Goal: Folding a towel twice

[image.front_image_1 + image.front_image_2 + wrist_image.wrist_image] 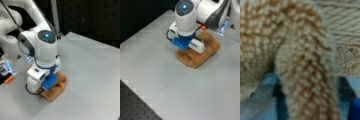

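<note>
One tan-brown towel (202,53), looped terry pile, lies in a folded, rounded bundle on the grey table (195,95).
Directly over it presses the gripper (46,86); whether its fingers stand apart cannot be told, with cloth filling the wrist view.

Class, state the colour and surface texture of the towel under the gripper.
Tan-brown with looped terry pile, the towel shows best in the wrist view.

arm: white Panda, bent steeply downward in both front views | wrist: vertical, blue-lit cap on top | gripper (46,86): low on the towel (56,88), blue-trimmed (fingertips hidden under the hand) | wrist view: terry loops fill it
</note>
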